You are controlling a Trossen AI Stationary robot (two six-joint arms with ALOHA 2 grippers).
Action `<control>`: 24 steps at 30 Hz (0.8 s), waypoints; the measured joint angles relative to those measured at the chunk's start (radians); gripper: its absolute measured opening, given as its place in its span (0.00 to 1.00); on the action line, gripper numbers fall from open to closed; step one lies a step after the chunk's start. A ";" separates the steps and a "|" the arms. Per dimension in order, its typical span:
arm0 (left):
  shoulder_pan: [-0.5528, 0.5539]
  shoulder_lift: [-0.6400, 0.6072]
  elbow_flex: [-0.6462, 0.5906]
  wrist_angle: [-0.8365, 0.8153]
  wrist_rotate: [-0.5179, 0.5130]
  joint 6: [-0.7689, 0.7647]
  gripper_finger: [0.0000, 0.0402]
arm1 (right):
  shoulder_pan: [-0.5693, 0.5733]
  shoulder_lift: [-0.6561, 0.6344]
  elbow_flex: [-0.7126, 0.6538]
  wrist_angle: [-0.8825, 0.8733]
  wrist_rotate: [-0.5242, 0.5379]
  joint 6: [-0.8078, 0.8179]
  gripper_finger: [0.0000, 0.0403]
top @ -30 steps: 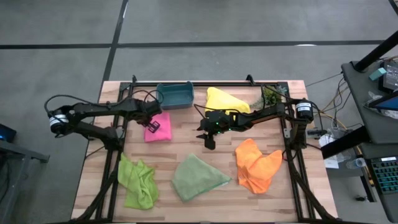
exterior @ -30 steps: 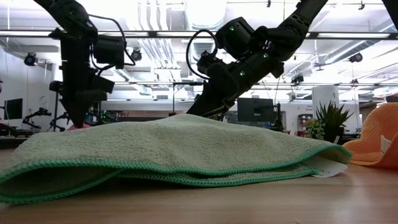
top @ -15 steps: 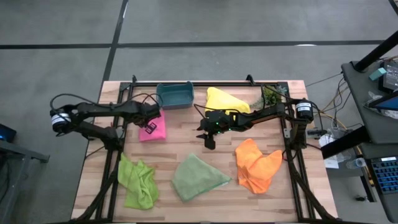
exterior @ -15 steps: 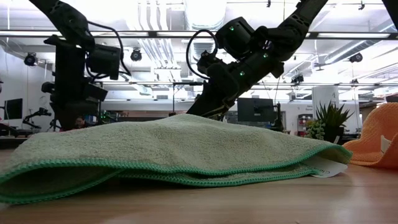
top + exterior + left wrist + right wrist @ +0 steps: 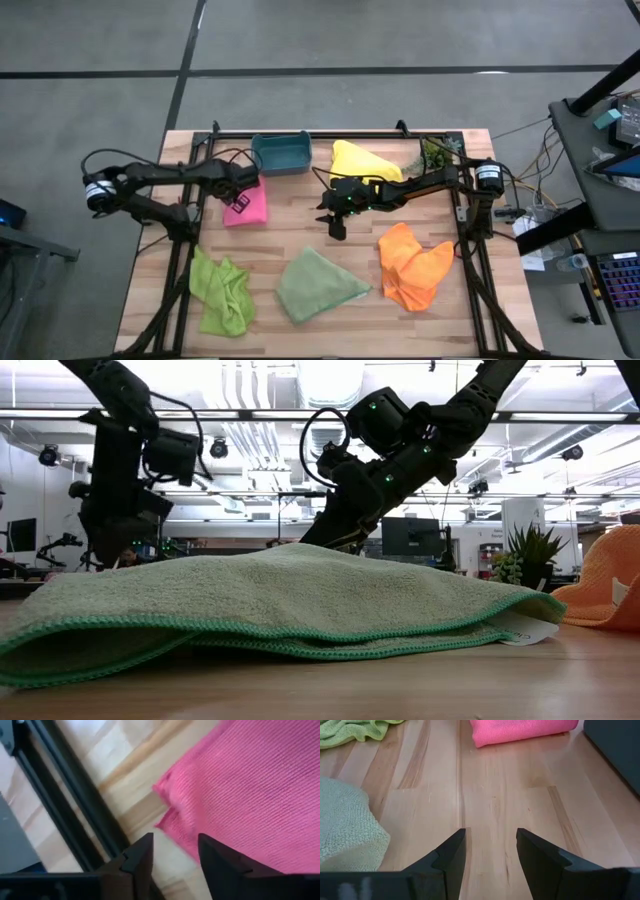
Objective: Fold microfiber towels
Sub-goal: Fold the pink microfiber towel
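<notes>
I see a wooden table (image 5: 300,225) in a grey-floored lab. My left gripper (image 5: 172,852) hangs with fingers apart, empty, the folded pink towel (image 5: 248,204) just beneath and ahead of it. It looks light, soft and floppy; I'd pinch a corner. My right gripper (image 5: 487,847), also open and empty, hovers mid-table over bare wood, the sage green towel (image 5: 315,285) near it.

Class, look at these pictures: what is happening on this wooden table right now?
A two-armed robot is folding small microfiber towels. The left gripper sits at the edge of the folded pink microfiber towel near the teal plastic bin, its fingers open and gripping nothing. The right gripper hangs open over bare wood mid-table, empty. The yellow towel, orange towel, pale sage green towel and lime green towel lie loosely bunched, not yet neatly folded.
</notes>
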 joint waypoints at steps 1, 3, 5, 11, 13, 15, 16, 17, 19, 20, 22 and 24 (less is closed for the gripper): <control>-0.001 0.000 0.016 0.003 0.017 0.000 0.36 | 0.000 0.000 0.000 0.000 0.000 0.000 0.41; -0.002 -0.001 0.044 0.030 0.062 0.005 0.37 | 0.000 0.000 0.000 0.000 0.000 0.000 0.41; -0.009 -0.001 0.052 0.104 0.102 0.006 0.36 | 0.000 0.000 0.000 0.000 0.000 -0.001 0.41; -0.050 0.030 0.011 0.385 0.276 0.062 0.30 | 0.000 0.000 0.000 0.000 0.000 -0.001 0.41; -0.066 0.062 0.008 0.403 0.286 0.061 0.27 | 0.000 0.000 0.000 0.000 0.000 -0.003 0.41; -0.074 0.102 0.008 0.401 0.286 0.061 0.24 | 0.000 0.000 0.000 0.000 0.000 -0.003 0.41; -0.077 0.123 0.007 0.401 0.286 0.060 0.23 | 0.000 0.000 0.000 0.000 0.000 -0.003 0.41; -0.079 0.143 0.007 0.403 0.286 0.060 0.22 | 0.000 0.000 0.000 0.000 0.000 -0.003 0.41; -0.079 0.189 0.007 0.411 0.286 0.060 0.19 | 0.000 0.000 0.000 0.000 0.000 -0.002 0.41; -0.080 0.210 0.010 0.418 0.288 0.060 0.18 | 0.000 0.000 0.000 0.000 0.000 -0.002 0.41; -0.079 0.243 0.015 0.431 0.312 0.062 0.15 | 0.000 0.000 0.000 0.000 0.000 -0.002 0.41; -0.084 0.272 0.031 0.448 0.338 0.062 0.13 | 0.000 0.000 0.000 -0.001 0.000 -0.002 0.41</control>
